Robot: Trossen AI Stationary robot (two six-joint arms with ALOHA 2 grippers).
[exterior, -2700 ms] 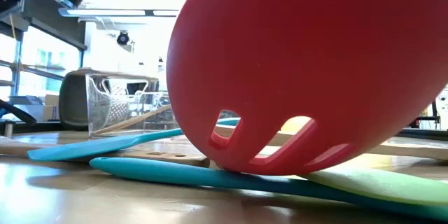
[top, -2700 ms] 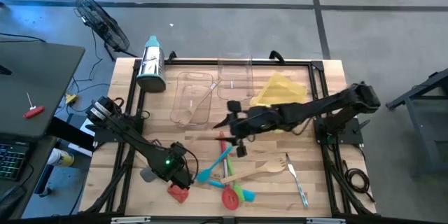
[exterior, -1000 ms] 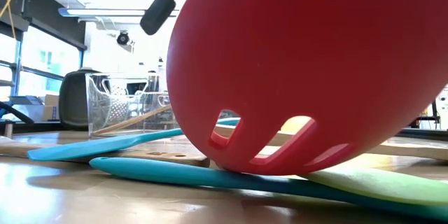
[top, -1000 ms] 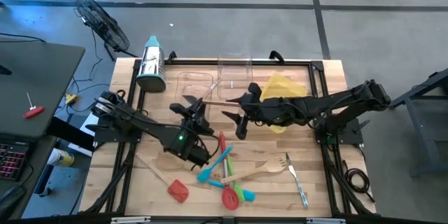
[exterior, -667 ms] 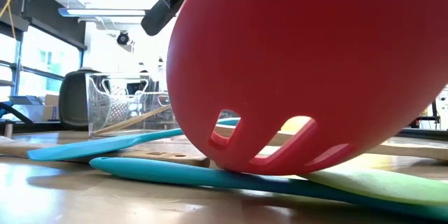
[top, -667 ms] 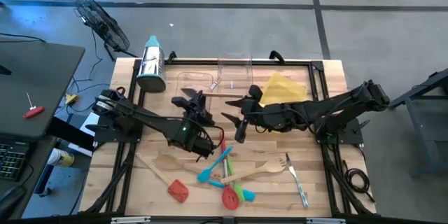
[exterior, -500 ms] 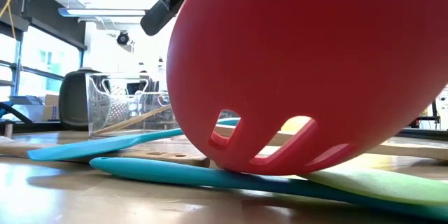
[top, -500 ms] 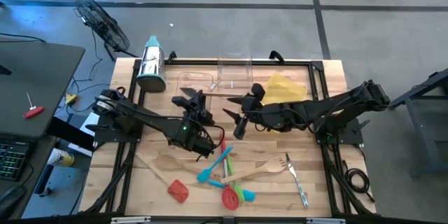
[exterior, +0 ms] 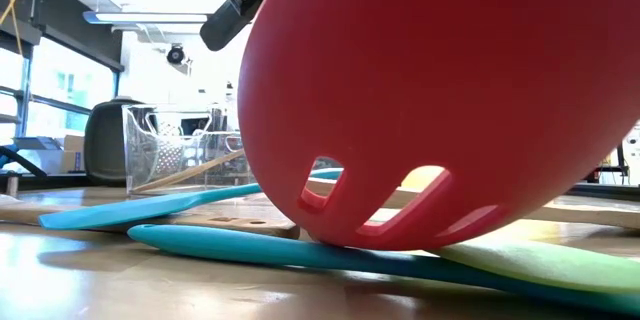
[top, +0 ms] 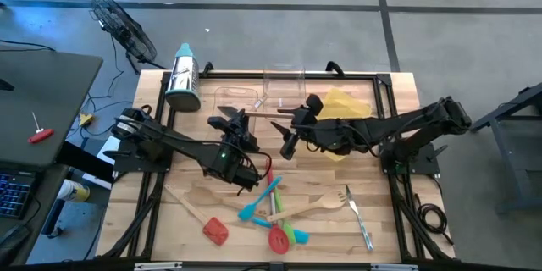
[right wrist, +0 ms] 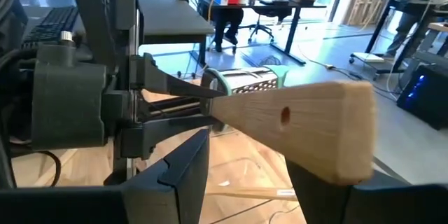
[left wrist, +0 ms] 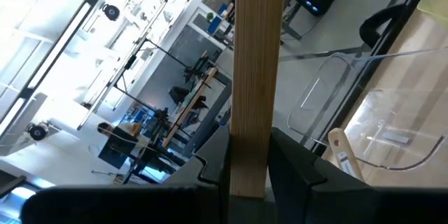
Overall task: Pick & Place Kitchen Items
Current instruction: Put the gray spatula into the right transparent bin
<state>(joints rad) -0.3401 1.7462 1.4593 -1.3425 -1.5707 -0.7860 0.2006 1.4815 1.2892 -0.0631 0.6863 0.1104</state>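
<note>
Over wooden table (top: 169, 212), L gripper (top: 234, 124) clamping wooden utensil (top: 264, 118), R gripper still open at it, handing over; next: one releasing.

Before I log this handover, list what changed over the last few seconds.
The left hand moved from the front utensils toward the clear tray and now grips the wooden utensil that the right hand is reaching for. The grater and red slotted spoon stayed put.

Both hands meet above the table (top: 385, 224) centre; clear tray (top: 235, 102) behind them, utensils (top: 271, 207) in front
</note>
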